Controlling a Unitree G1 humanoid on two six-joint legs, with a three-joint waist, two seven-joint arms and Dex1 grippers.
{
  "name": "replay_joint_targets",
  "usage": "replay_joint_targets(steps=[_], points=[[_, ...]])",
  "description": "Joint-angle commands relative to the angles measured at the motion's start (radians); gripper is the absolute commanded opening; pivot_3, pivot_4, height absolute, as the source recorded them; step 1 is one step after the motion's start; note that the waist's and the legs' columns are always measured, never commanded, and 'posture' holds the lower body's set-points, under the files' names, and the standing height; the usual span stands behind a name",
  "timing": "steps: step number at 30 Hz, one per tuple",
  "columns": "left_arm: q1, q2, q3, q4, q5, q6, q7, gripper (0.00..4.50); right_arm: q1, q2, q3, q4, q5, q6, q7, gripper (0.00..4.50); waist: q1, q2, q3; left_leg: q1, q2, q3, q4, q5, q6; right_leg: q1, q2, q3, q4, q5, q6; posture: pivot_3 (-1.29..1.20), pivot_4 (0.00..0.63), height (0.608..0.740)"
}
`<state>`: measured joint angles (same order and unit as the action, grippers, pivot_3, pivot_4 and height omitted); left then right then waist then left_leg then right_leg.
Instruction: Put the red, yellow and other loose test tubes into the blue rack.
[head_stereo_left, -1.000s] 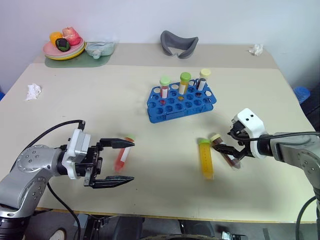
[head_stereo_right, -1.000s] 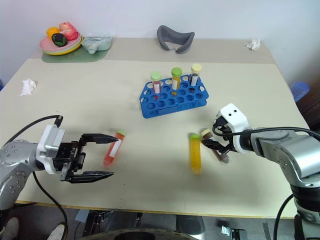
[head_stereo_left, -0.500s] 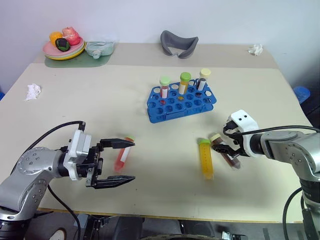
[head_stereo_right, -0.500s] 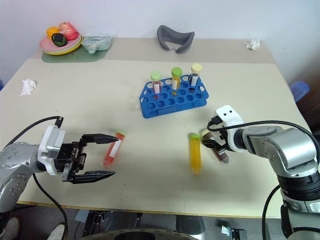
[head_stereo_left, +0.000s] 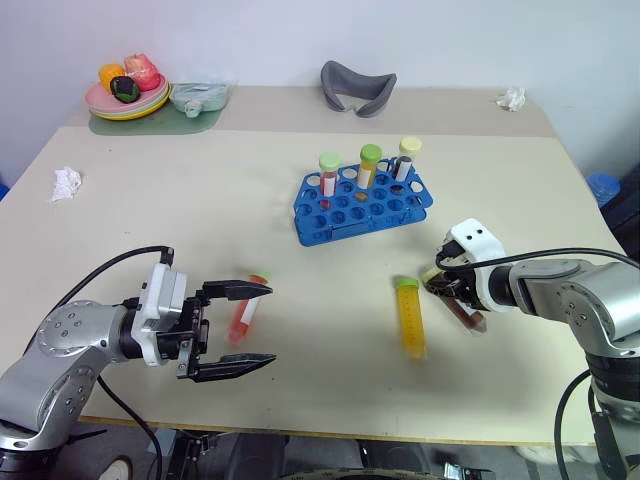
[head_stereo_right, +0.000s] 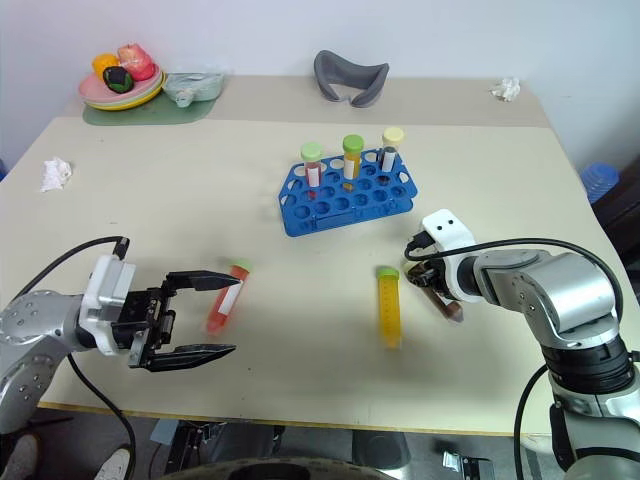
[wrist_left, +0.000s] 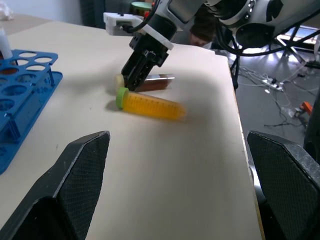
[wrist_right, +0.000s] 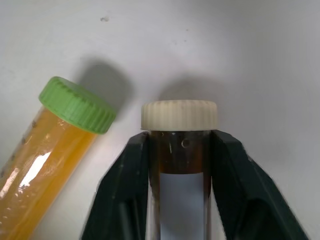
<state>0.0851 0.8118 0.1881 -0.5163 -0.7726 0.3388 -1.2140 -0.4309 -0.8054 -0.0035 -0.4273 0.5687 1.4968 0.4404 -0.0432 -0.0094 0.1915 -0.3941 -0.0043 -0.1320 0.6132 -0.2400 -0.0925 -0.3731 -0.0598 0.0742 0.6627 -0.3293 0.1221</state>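
Right claw: we saw the right gripper (wrist_right: 179, 150) clamped on the brown tube (wrist_right: 180, 165) just below its cream cap, both fingers (wrist_right: 125, 185) pressed to the tube's sides; the tube lay flat on the table (head_stereo_left: 200, 200).
Beside it: the yellow tube (head_stereo_left: 411, 315) lay just to the left of the brown one, its green cap near the cream cap, close to the fingers but apart from them.
Left claw: the left gripper (head_stereo_left: 236, 327) hung level with its two fingers spread wide, gripping nothing.
Red tube: we found the red tube (head_stereo_left: 246, 308) lying on the table below the spread fingers, its cap pointing away from the robot, touched by neither finger.
Rack: the blue rack (head_stereo_left: 362, 201) stood farther out, well apart from both claws, with three capped tubes upright along its back row.
Farther off: a crumpled tissue (head_stereo_left: 66, 182) near the left edge, a plate of fruit (head_stereo_left: 127, 88) at the far left corner, a grey curved thing (head_stereo_left: 357, 87) at the far edge, another tissue (head_stereo_left: 513, 98) at the far right.
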Motion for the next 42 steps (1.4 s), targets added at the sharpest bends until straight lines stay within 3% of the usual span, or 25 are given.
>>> replay_joint_targets(steps=[1,10,29,38,42], points=[[0.003,-0.003,0.013,-0.038,-0.016,0.001,0.011,4.50,-0.011,-0.025,-0.001,-0.034,0.000,-0.022,0.022,1.76,0.000,0.000,0.000,0.000,0.000,0.000,0.000,0.000,0.000,0.000,0.000,0.000,0.000,0.000,0.000,0.00,0.150,0.740],[-0.010,-0.007,0.008,-0.039,-0.024,0.010,0.023,4.50,-0.060,-0.063,-0.049,-0.049,0.028,-0.035,0.091,1.76,-0.001,0.000,0.000,0.000,0.000,0.000,0.000,0.000,0.000,0.000,0.000,0.000,0.000,0.000,0.000,0.00,0.150,0.740],[-0.018,-0.010,0.014,-0.053,-0.033,0.032,0.047,4.50,-0.023,-0.099,0.040,-0.017,-0.006,-0.096,0.137,1.76,0.000,0.000,0.000,-0.001,0.000,0.000,0.000,0.000,0.001,0.000,0.000,0.000,0.000,0.000,0.000,0.00,0.150,0.740],[-0.008,-0.008,0.014,-0.064,-0.036,0.031,0.066,4.50,-0.045,-0.063,0.087,0.034,-0.040,-0.134,0.123,1.76,-0.001,0.000,0.000,-0.001,0.000,0.000,0.000,0.000,0.001,-0.001,0.000,0.000,0.000,0.000,0.000,0.00,0.150,0.740],[0.001,-0.008,0.018,-0.069,-0.038,0.030,0.070,4.50,-0.054,-0.051,0.099,0.047,-0.050,-0.144,0.123,0.81,-0.001,0.000,0.000,0.000,0.000,0.000,0.000,0.000,0.001,0.000,0.000,0.000,0.000,0.000,0.000,0.00,0.150,0.740]])
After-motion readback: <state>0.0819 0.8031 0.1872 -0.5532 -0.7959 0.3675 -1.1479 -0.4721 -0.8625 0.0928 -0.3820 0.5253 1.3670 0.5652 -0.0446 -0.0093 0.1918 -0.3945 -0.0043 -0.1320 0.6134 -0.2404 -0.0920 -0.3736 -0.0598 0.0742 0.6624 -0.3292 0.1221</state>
